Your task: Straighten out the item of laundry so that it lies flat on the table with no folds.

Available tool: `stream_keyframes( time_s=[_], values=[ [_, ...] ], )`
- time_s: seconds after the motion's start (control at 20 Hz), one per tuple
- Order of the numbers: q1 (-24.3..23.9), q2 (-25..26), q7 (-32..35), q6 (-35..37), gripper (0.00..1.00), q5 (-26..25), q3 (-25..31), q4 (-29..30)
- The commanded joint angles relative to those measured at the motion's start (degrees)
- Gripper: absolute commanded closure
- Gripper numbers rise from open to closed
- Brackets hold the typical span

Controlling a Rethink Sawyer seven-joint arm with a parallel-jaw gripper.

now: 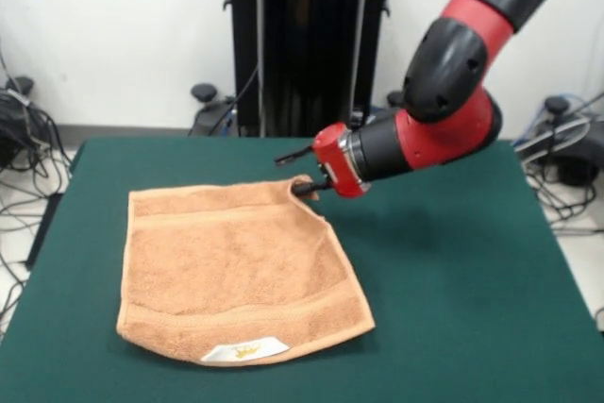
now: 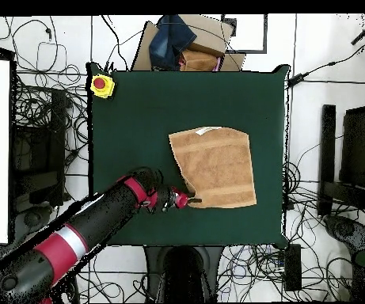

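Towel first: the orange-tan terry hand towel is spread on the dark green desk, nearly open, its white label on the edge farthest from the robot. In the front view that label edge bows outward and the side next to the arm runs slanted, so the cloth is not yet square. The overhead view agrees: the edge facing the arm cuts in on a diagonal toward the corner at the open gripper, while the opposite side looks straight.

Next, the red and black arm reaches in low, nearly level with the desk top.

Smallest, the tool sits at the towel's corner nearest the robot. It looks open, with one finger at that corner, which puckers up around the tip, though the contact is small in both views.

Everything else of the towel lies away from the tool, toward the label edge. Judging from this, drawing the corner outward and back toward the robot's side should square the slanted edge.
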Motion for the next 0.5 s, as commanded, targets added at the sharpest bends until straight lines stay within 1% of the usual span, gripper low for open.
stream_keyframes(
  time_s=[0.05,0.2,0.25,0.35,0.45,0.5],
  values=[
    [-0.9,4.8,19.9,-2.4,0.00,5.1,-1.3,-7.7],
    [-0.9,3.4,18.7,-5.0,0.00,5.3,0.2,-6.8],
    [-1.1,2.6,18.8,-8.1,0.00,5.9,1.7,-5.9],
    [-3.6,-1.5,16.7,-21.9,0.00,6.6,9.1,-2.2],
    [-7.9,-7.9,11.3,-33.3,0.00,3.7,18.4,2.7],
    [-10.2,-11.0,9.1,-37.1,0.00,1.4,22.6,5.0]
  ],
)
